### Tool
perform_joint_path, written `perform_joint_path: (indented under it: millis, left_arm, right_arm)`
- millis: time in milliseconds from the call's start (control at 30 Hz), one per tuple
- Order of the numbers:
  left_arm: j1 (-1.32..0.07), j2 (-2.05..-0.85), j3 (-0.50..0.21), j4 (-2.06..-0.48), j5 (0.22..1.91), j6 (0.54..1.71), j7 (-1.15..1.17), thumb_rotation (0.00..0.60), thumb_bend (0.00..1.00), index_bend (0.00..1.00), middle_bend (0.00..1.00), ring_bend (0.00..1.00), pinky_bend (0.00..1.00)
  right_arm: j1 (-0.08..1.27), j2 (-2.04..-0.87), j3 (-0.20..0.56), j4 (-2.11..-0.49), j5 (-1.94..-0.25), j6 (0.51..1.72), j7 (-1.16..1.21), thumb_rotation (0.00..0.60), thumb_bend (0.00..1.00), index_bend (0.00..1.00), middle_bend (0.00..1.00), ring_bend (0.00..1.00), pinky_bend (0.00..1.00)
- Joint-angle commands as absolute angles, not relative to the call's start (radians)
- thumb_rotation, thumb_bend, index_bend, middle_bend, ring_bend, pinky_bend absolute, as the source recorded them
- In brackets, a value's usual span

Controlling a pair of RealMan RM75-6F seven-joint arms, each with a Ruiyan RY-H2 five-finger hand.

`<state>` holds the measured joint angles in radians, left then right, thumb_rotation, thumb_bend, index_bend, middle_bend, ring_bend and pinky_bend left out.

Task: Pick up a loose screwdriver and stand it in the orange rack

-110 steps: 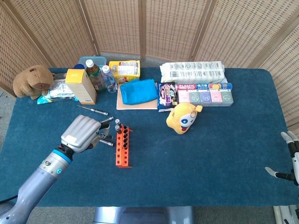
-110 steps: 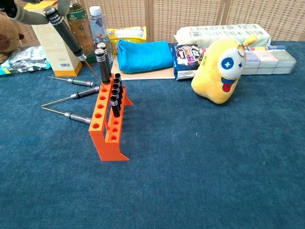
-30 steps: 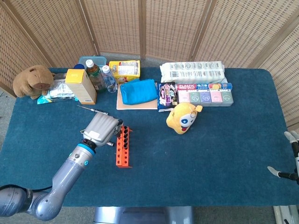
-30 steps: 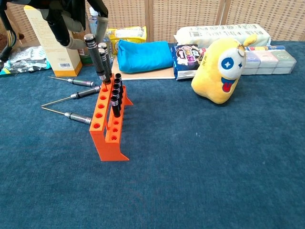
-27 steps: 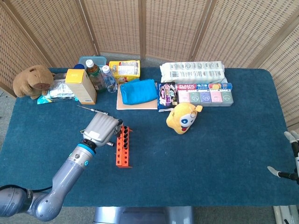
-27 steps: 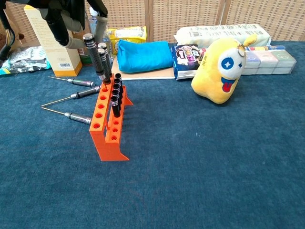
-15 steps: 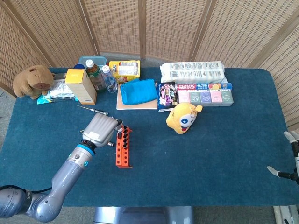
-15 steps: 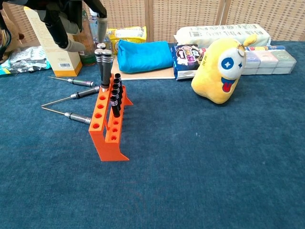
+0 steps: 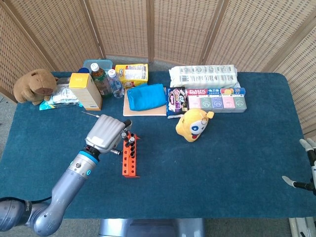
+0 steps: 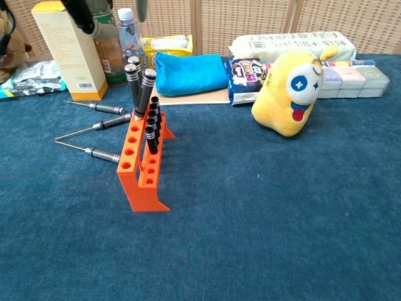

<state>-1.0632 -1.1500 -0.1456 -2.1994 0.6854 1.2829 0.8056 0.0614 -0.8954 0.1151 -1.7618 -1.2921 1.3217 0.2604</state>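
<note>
The orange rack [image 10: 141, 170] stands on the blue cloth with several small black-handled drivers in it. At its far end three larger screwdrivers stand side by side: two upright [image 10: 132, 80], one leaning a little right [image 10: 147, 84]. My left hand [image 9: 104, 132] hovers above and just left of the rack [image 9: 130, 158]. In the chest view only its fingers [image 10: 86, 17] show at the top edge, apart and holding nothing. Three loose screwdrivers [image 10: 100, 108] lie left of the rack [image 10: 95, 127] [image 10: 89, 150]. My right hand [image 9: 308, 170] hangs off the table's right edge, fingers spread.
A yellow plush toy [image 9: 194, 124] sits right of the rack. Along the back are a box [image 9: 85, 91], bottles [image 9: 100, 79], a blue pouch [image 9: 146, 97], snack packs [image 9: 176, 101] and a brown plush [image 9: 34, 85].
My left hand lowered the screwdriver it held into the rack's far end, let go and rose off it. That screwdriver now stands beside the two other large ones.
</note>
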Motion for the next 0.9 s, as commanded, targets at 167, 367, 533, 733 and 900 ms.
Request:
perform_joint_path:
  millis: [167,367,533,733,900]
  left_arm:
    - [-1.107,-1.203,-0.144,-2.134,0.673,1.158,0.816,0.6,0.35,0.39,1.0,1.0,1.0]
    - [-1.16,-1.192,-0.134,-2.15,0.575,1.128,0.893,0.6,0.37,0.39,1.0,1.0,1.0]
    - [-1.18,-1.198,-0.125,-2.152,0.531,1.136,0.919,0.6,0.38,0.39,1.0,1.0,1.0]
    - [-1.195,-1.206,-0.116,-2.151,0.501,1.147,0.937,0.6,0.38,0.39,1.0,1.0,1.0]
    - [-1.206,-1.214,-0.112,-2.143,0.484,1.16,0.949,0.6,0.38,0.39,1.0,1.0,1.0]
  right_arm:
    - [0.06,-0.894,0.116,-1.761,-1.289,1.322,0.266,0.6,0.0,0.0,0.0,0.0,0.0]
    - [0.06,-0.892,0.117,-1.759,-1.288,1.321,0.274,0.6,0.0,0.0,0.0,0.0,0.0]
    - [0.059,-0.89,0.117,-1.758,-1.291,1.321,0.279,0.6,0.0,0.0,0.0,0.0,0.0]
    - [0.058,-0.888,0.118,-1.758,-1.291,1.323,0.284,0.6,0.0,0.0,0.0,0.0,0.0]
    - [0.058,-0.888,0.118,-1.758,-1.29,1.321,0.286,0.6,0.0,0.0,0.0,0.0,0.0]
